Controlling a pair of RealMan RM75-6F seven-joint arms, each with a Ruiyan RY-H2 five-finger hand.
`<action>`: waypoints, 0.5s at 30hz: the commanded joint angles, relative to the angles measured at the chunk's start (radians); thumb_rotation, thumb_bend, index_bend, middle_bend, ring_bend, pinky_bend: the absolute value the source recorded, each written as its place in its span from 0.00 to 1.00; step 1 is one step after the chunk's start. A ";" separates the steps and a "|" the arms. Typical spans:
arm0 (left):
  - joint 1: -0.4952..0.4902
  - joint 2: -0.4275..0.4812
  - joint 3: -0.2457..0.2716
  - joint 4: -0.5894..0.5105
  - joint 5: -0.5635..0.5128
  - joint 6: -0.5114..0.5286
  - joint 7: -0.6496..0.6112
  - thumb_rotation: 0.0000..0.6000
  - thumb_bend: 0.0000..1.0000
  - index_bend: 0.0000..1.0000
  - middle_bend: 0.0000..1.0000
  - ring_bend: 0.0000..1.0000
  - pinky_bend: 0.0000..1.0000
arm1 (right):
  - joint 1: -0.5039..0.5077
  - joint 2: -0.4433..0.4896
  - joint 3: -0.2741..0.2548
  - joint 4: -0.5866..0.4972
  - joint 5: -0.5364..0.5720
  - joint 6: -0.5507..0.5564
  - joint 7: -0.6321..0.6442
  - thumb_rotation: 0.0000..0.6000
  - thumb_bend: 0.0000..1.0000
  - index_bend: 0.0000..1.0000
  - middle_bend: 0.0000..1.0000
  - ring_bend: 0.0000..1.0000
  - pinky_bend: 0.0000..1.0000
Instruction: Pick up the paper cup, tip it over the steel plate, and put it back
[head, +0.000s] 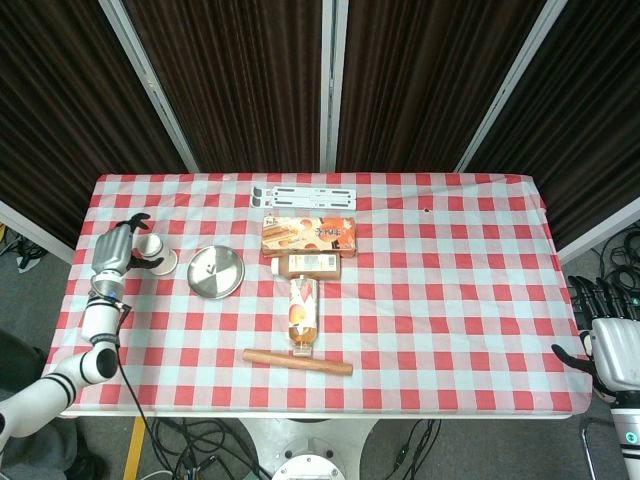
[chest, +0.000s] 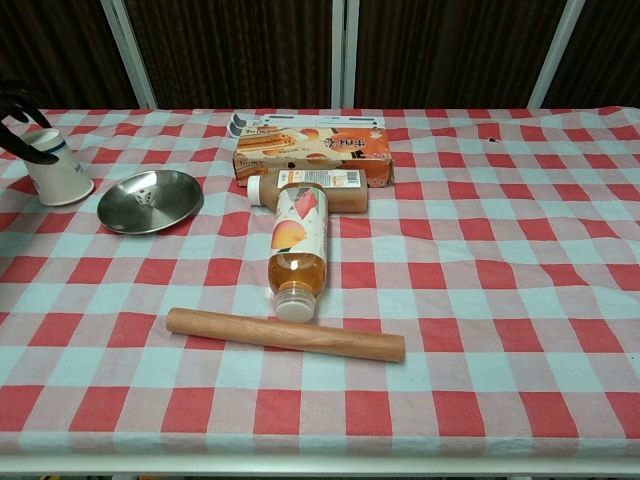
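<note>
The white paper cup (head: 156, 255) (chest: 57, 171) stands on the checked cloth at the table's left edge, its wider end down, just left of the steel plate (head: 216, 271) (chest: 150, 200). A small white cube lies in the plate. My left hand (head: 117, 248) sits just left of the cup with its fingers (chest: 33, 156) spread around the cup's top; whether they still touch the cup is unclear. My right hand (head: 612, 343) hangs off the table's right edge, empty, fingers apart.
An orange snack box (chest: 312, 152), a brown bottle (chest: 310, 190) and a juice bottle (chest: 297, 248) lying on its side fill the table's middle. A wooden rolling pin (chest: 285, 334) lies nearer the front. A white strip (head: 308, 195) lies at the back.
</note>
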 joint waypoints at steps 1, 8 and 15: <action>0.076 0.084 0.001 -0.145 0.072 0.147 -0.028 1.00 0.15 0.17 0.25 0.17 0.26 | 0.001 0.000 0.002 0.003 0.003 -0.002 0.004 1.00 0.04 0.00 0.10 0.00 0.03; 0.224 0.254 0.083 -0.397 0.168 0.335 0.041 1.00 0.15 0.17 0.25 0.17 0.22 | 0.000 -0.004 0.001 0.024 0.009 -0.012 0.039 1.00 0.04 0.00 0.10 0.00 0.03; 0.363 0.334 0.218 -0.479 0.331 0.544 0.172 1.00 0.13 0.17 0.25 0.15 0.17 | 0.008 0.005 -0.033 0.039 -0.062 -0.032 0.112 1.00 0.16 0.00 0.07 0.00 0.03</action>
